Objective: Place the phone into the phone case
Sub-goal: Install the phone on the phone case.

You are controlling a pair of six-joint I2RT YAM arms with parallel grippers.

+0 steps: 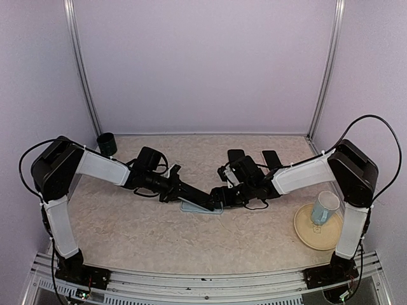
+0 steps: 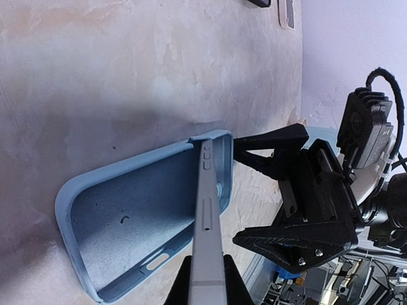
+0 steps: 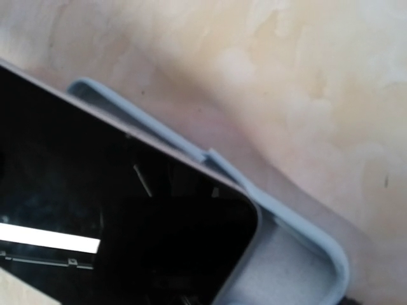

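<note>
Left wrist view: my left end effector [image 2: 206, 289] is clamped on the phone [image 2: 207, 210], gripping it by its faces, side edge toward the camera. Phone stands tilted, its far end down inside the light blue phone case [image 2: 127, 219], which lies open side up on the desk [image 2: 127, 76], between both arms. My right end effector [image 2: 236, 190] hangs spread wide just beside the case's right end; no contact with phone or case that I can make out. Step, I judge: seating the phone, begun, not done. Next move likely needs the phone rolled flat into the case, then pressed past the rim, with the case kept from sliding.
</note>
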